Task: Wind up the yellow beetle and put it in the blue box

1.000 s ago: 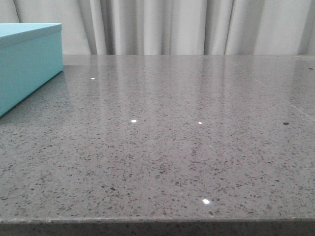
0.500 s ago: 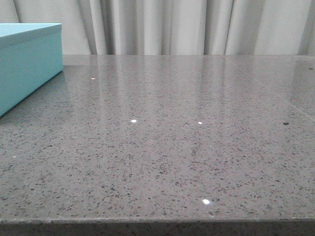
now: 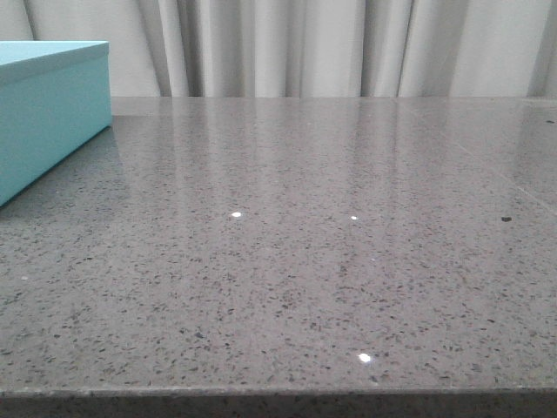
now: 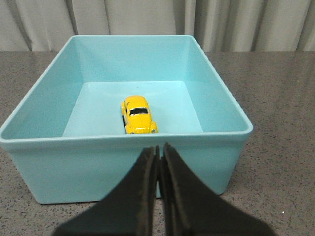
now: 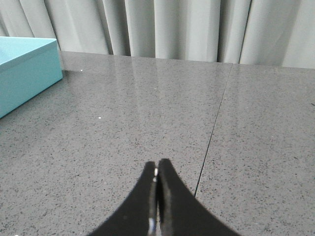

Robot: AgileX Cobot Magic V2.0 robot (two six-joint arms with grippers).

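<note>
The yellow beetle (image 4: 138, 115) sits on the floor of the open blue box (image 4: 123, 167), near its middle, seen in the left wrist view. My left gripper (image 4: 160, 147) is shut and empty, just outside the box's near wall, above the grey table. The blue box also shows at the far left of the front view (image 3: 48, 113) and at the left of the right wrist view (image 5: 24, 71). My right gripper (image 5: 157, 163) is shut and empty over the bare table, well away from the box. Neither gripper shows in the front view.
The grey speckled stone table (image 3: 305, 244) has a seam line (image 5: 211, 132) running past the right gripper. Pale curtains (image 3: 305, 43) hang behind the table. The table's front edge (image 3: 278, 396) shows at the bottom of the front view.
</note>
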